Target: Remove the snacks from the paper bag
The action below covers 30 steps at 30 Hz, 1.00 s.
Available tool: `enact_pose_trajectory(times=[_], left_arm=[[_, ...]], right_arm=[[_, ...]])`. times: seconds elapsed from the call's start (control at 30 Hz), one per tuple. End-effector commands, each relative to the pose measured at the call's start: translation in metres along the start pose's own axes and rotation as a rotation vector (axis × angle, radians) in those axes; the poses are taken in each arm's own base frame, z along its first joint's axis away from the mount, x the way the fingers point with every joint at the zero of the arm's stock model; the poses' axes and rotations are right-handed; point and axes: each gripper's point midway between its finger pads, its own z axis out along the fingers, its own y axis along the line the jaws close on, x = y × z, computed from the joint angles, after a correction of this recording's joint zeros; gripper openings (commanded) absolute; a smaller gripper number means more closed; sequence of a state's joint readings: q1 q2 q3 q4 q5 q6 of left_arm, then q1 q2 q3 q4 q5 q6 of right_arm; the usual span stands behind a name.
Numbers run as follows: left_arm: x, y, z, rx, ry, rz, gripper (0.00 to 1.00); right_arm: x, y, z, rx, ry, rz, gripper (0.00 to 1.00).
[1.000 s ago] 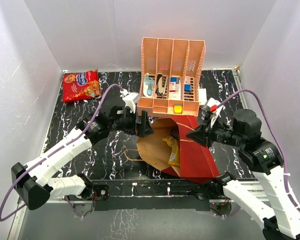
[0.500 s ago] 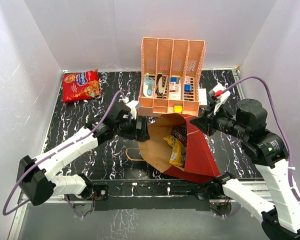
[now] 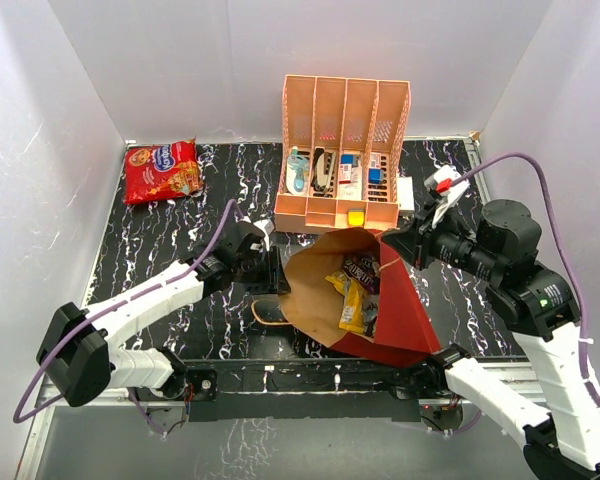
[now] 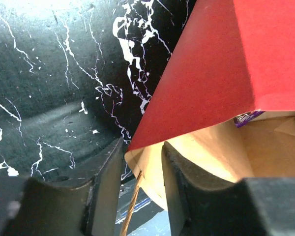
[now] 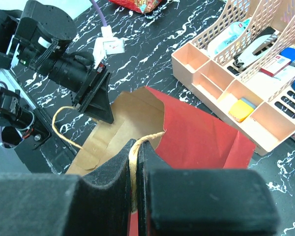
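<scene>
The paper bag (image 3: 405, 315), red outside and kraft inside, lies with its mouth held open toward the camera. Yellow (image 3: 352, 302) and brown (image 3: 360, 268) snack packets show inside it. A purple packet corner (image 4: 247, 118) shows in the left wrist view. The large red cookie bag (image 3: 162, 170) lies on the table at the far left. My right gripper (image 5: 135, 142) is shut on the bag's twine handle (image 5: 150, 136) at the upper rim. My left gripper (image 4: 142, 147) straddles the bag's left rim (image 4: 147, 167), one finger inside, one outside, with a gap still showing.
The peach organizer rack (image 3: 345, 140) with small items stands just behind the bag's mouth. The bag's other twine handle (image 5: 64, 128) loops onto the black marbled table (image 3: 160, 230). White walls enclose the table on three sides.
My left gripper dropped down to the bag's left rim and its jaws narrowed around it. The right gripper pulled the handle up and right, widening the mouth so more packets show.
</scene>
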<state>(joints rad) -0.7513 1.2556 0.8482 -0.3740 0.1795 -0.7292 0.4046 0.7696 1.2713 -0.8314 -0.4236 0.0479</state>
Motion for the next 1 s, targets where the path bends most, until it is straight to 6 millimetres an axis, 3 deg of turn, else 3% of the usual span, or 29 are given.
enact_pose_trajectory(times=[0.0, 0.1, 0.2, 0.57, 0.7, 0.77, 0.87, 0.97], left_arm=[[-0.007, -0.018, -0.010, 0.062, -0.033, -0.081, 0.27], [-0.007, -0.028, -0.017, 0.100, -0.036, -0.131, 0.09], [-0.009, -0.034, -0.029, 0.128, -0.058, -0.176, 0.00], [-0.013, -0.058, -0.093, 0.280, -0.185, -0.308, 0.00], [-0.003, -0.066, -0.103, 0.331, -0.156, -0.280, 0.00], [0.005, -0.075, -0.103, 0.387, -0.134, -0.254, 0.00], [0.019, -0.080, -0.097, 0.430, -0.104, -0.204, 0.00], [0.028, -0.081, -0.089, 0.430, -0.073, -0.131, 0.00]], right_arm=[[-0.036, -0.001, 0.009, -0.007, -0.114, -0.020, 0.08], [-0.047, 0.000, 0.017, -0.029, -0.110, -0.020, 0.08], [-0.057, 0.001, 0.023, -0.048, -0.105, -0.030, 0.08], [-0.080, 0.013, 0.061, -0.231, -0.090, -0.077, 0.08], [-0.072, 0.020, 0.067, -0.317, -0.059, -0.159, 0.08], [-0.063, 0.008, 0.069, -0.258, -0.020, -0.195, 0.08], [-0.054, -0.027, 0.070, -0.068, 0.018, -0.224, 0.08], [-0.056, -0.053, 0.065, 0.088, 0.033, -0.238, 0.08]])
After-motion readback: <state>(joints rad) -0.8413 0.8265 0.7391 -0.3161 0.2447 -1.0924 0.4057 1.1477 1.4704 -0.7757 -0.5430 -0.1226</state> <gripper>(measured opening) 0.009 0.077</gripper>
